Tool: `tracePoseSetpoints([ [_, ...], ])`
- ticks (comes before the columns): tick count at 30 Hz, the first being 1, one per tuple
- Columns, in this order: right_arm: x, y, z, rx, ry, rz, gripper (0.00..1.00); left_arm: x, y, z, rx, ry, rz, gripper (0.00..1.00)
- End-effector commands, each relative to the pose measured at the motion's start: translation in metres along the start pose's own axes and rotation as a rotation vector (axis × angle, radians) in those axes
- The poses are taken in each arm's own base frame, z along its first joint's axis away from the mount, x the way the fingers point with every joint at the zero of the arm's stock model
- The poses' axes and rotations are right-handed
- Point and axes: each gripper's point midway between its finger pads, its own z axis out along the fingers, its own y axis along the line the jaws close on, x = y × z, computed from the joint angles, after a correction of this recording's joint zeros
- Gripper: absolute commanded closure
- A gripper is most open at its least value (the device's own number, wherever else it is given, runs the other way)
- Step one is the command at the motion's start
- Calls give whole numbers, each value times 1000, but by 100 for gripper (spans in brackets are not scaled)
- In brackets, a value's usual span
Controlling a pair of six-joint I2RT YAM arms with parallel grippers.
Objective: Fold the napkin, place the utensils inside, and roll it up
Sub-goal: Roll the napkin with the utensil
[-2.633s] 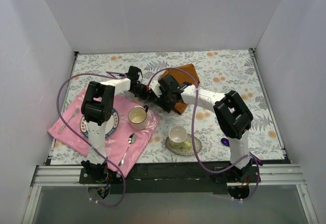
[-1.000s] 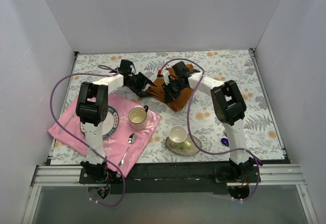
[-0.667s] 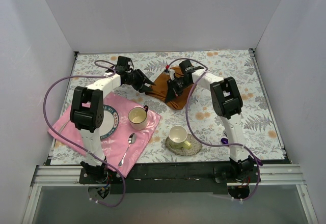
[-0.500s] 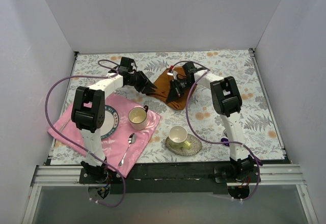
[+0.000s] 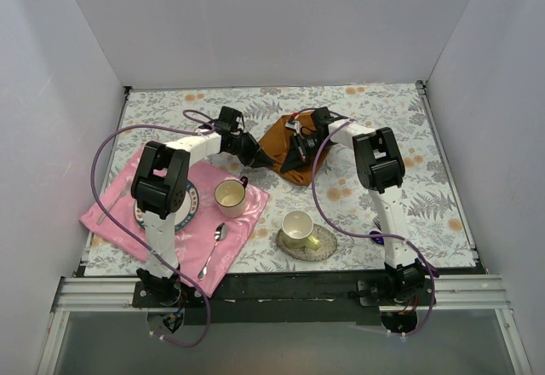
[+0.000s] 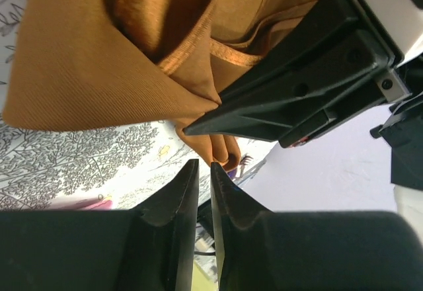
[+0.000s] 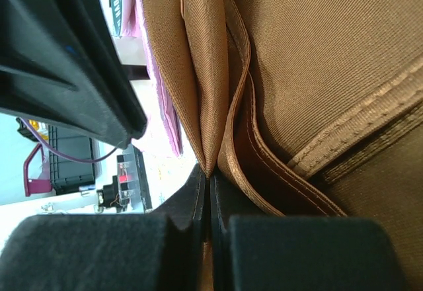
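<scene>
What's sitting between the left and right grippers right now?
Only the napkin: its bunched folds span from left gripper to right gripper, clearest in the left wrist view.

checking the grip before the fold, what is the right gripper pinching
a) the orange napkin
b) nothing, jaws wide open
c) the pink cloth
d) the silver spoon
a: in the right wrist view the right gripper has its jaws closed together on a folded edge of the orange napkin.
</scene>
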Motion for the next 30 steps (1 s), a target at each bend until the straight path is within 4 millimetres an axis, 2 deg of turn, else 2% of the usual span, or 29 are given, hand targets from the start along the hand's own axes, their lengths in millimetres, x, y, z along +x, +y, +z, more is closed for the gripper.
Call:
tracePoseSetpoints([
  [1, 21, -37, 5, 86, 27, 58, 99, -5, -7, 7, 54, -11, -51, 89],
  [11, 21, -37, 6, 85, 32, 55, 99, -22, -14, 26, 83, -32, -67, 94],
  [21, 27, -40, 4, 109, 49, 57, 99, -29, -6, 41, 80, -36, -105, 96],
  [25, 28, -41, 2, 127, 53, 55, 99, -31, -1, 48, 72, -27, -137, 98],
  [30, 19, -35, -4, 170, 60, 36, 97, -28, 23, 58, -21, -10, -187, 100],
])
